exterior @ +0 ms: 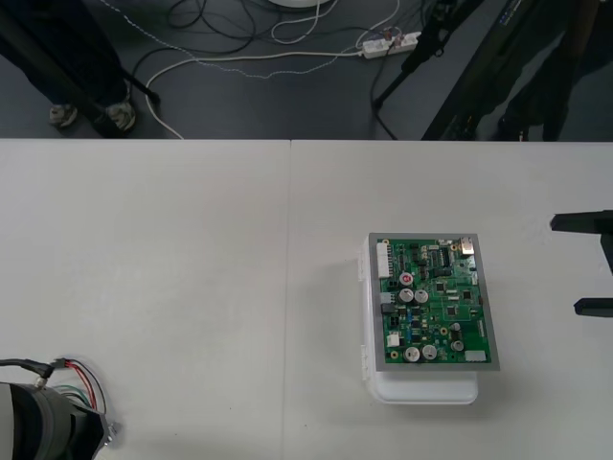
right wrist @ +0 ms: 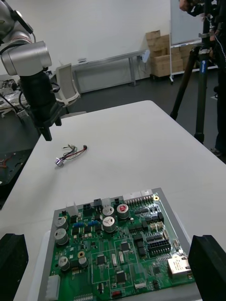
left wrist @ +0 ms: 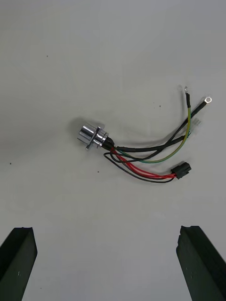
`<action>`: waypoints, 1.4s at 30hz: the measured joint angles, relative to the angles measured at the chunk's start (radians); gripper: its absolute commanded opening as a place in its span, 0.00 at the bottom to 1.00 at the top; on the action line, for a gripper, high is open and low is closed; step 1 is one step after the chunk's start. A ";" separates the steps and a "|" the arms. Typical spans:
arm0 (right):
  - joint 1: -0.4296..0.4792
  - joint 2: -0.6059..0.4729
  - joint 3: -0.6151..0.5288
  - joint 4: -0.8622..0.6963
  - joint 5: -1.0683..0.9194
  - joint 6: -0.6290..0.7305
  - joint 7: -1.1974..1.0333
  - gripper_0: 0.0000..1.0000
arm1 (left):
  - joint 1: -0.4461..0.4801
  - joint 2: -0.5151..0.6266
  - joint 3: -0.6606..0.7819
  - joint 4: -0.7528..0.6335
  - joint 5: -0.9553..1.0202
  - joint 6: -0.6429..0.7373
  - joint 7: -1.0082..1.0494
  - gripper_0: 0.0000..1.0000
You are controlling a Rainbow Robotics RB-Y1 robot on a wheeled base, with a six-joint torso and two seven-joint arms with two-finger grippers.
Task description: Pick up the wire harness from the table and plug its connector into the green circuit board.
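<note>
- One wire harness (left wrist: 117, 150) on near-left table (exterior: 192, 268): chrome socket (left wrist: 92, 136), red/black/green wires, black plug (left wrist: 182, 170).
- Left gripper (left wrist: 106, 229) released, beside it.
- Right gripper (exterior: 584, 264) released, right of green circuit board (exterior: 436, 302).

Table (exterior: 172, 268): plain, light; one thin seam (exterior: 290, 240) runs from far edge to near edge, about mid-width. Beyond table's far edge: dark floor (exterior: 287, 105). On it, white power strip (exterior: 391, 43), white cable (exterior: 239, 59), black cables (exterior: 206, 21), black tripod legs (exterior: 407, 67). Strip lies off the table's right half, legs off both halves.
</note>
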 measured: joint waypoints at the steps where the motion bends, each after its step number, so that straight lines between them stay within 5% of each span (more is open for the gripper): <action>1: -0.006 0.001 0.005 0.000 0.006 0.000 0.000 1.00 | -0.006 -0.001 -0.010 0.000 -0.001 0.000 -0.022 0.88; 11: -0.047 0.030 0.009 0.000 0.037 0.000 0.063 1.00 | -0.077 -0.006 -0.068 0.004 -0.002 0.000 -0.518 0.87; 22: -0.061 0.068 0.017 -0.019 0.044 0.000 0.066 1.00 | -0.181 -0.006 -0.162 0.065 -0.003 0.037 -0.718 0.87; 31: -0.061 0.082 0.069 -0.013 0.045 0.000 0.143 1.00 | -0.237 -0.011 -0.215 0.205 -0.003 0.158 -1.291 0.88; 42: -0.061 0.088 0.069 -0.009 0.003 0.000 0.154 1.00 | -0.243 -0.018 -0.268 0.297 -0.003 0.297 -1.318 0.88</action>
